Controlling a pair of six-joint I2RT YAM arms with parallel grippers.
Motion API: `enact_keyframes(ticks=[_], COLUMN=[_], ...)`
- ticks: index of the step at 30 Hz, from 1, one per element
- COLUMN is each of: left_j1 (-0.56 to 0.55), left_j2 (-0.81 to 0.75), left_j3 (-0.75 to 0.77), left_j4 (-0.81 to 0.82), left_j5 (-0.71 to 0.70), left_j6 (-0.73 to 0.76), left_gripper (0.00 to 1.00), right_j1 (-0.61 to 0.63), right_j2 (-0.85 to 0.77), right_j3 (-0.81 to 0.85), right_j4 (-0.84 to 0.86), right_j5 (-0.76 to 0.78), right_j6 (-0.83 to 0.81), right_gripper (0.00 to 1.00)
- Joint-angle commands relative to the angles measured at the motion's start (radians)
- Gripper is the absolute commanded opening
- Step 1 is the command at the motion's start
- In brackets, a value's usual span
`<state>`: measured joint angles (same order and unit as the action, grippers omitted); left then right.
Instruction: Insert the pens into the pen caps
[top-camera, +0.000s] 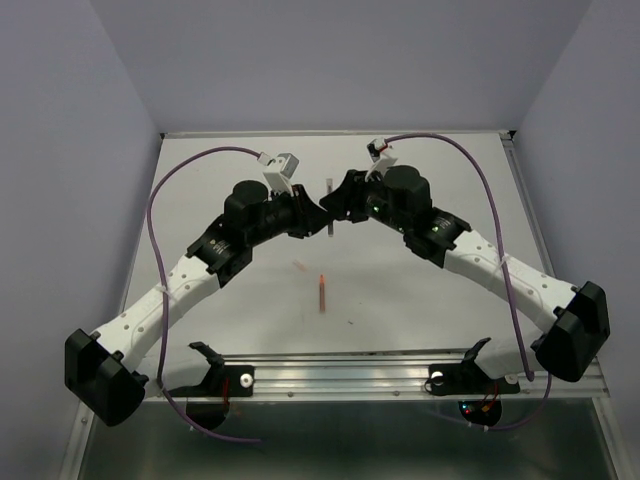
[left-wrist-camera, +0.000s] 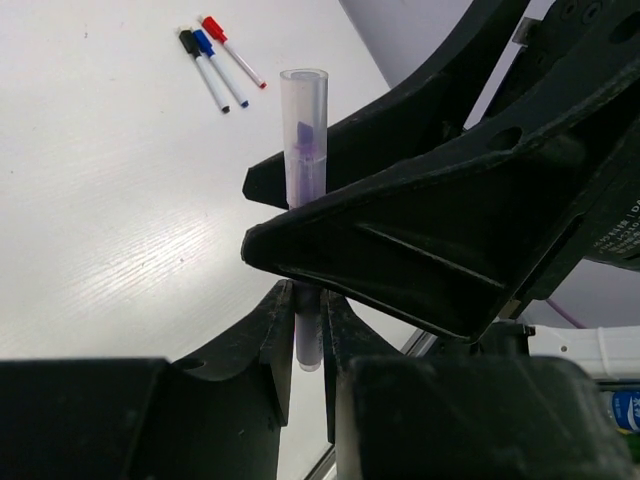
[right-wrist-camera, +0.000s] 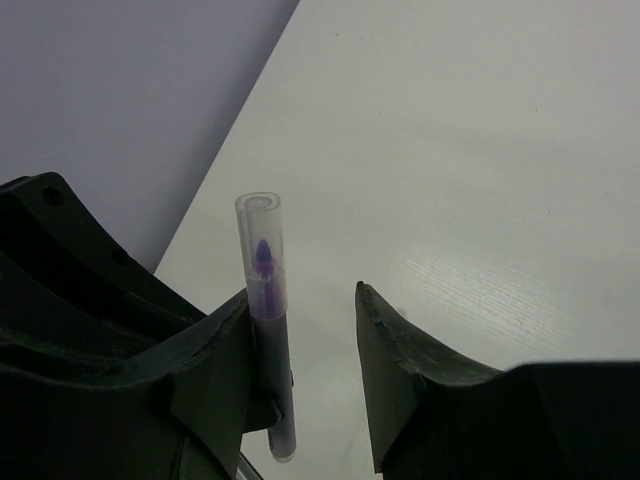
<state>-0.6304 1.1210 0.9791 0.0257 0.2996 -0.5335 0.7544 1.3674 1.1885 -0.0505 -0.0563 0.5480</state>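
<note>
My left gripper (left-wrist-camera: 306, 300) is shut on a grey pen (left-wrist-camera: 303, 150) and holds it about level above the table. A clear pale cap (left-wrist-camera: 303, 95) sits over the pen's purple tip. In the top view the pen (top-camera: 329, 212) lies between my left gripper (top-camera: 318, 217) and my right gripper (top-camera: 339, 205). My right gripper (right-wrist-camera: 305, 305) is open; the pen (right-wrist-camera: 264, 265) rests against its left finger (right-wrist-camera: 225, 340), and the other finger is well apart. An orange pen (top-camera: 322, 290) lies on the table in front. Three white pens (left-wrist-camera: 222, 62) with black, blue and red caps lie side by side.
A small pale piece (top-camera: 300, 265) lies left of the orange pen and a tiny one (top-camera: 348, 322) lies nearer the front. A metal rail (top-camera: 350, 372) runs along the near edge. Grey walls close in the back and sides.
</note>
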Motion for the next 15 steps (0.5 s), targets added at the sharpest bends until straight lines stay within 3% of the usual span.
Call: enact_keyframes(ticks=[1, 5, 6, 7, 8, 9, 10, 11, 12, 14, 15], left_j1=[-0.002, -0.009, -0.011, -0.012, -0.012, -0.014, -0.015, -0.015, -0.017, -0.017, -0.017], left_j2=[-0.015, 0.006, 0.010, 0.016, 0.016, 0.025, 0.028, 0.028, 0.028, 0.023, 0.019], left_j3=[0.036, 0.047, 0.050, 0.059, 0.064, 0.073, 0.076, 0.079, 0.081, 0.078, 0.076], left_j4=[0.143, 0.140, 0.132, 0.131, 0.128, 0.117, 0.111, 0.111, 0.103, 0.089, 0.071], left_j5=[-0.050, -0.050, -0.053, -0.053, -0.051, -0.050, -0.047, -0.042, -0.042, -0.042, -0.050], left_j6=[-0.011, -0.011, -0.014, -0.011, -0.011, -0.014, -0.011, -0.011, -0.011, -0.005, -0.006], left_gripper=[0.00, 0.00, 0.00, 0.00, 0.00, 0.12, 0.12, 0.24, 0.43, 0.60, 0.79], right_j1=[0.022, 0.022, 0.022, 0.022, 0.022, 0.022, 0.022, 0.022, 0.022, 0.022, -0.013], right_j2=[-0.036, -0.037, -0.037, -0.036, -0.037, -0.037, -0.037, -0.036, -0.036, -0.030, -0.028], right_j3=[-0.035, -0.040, -0.040, -0.040, -0.040, -0.040, -0.036, -0.032, -0.027, -0.001, 0.008], right_j4=[-0.068, -0.063, -0.063, -0.058, -0.058, -0.054, -0.054, -0.057, -0.060, -0.090, -0.103], right_j5=[-0.042, -0.050, -0.047, -0.043, -0.030, -0.001, 0.021, 0.045, 0.080, 0.165, 0.182], right_j6=[-0.010, -0.008, -0.007, -0.011, -0.011, -0.014, -0.023, -0.029, -0.037, -0.063, -0.075], right_gripper=[0.47, 0.31, 0.26, 0.14, 0.14, 0.01, 0.01, 0.01, 0.01, 0.01, 0.01])
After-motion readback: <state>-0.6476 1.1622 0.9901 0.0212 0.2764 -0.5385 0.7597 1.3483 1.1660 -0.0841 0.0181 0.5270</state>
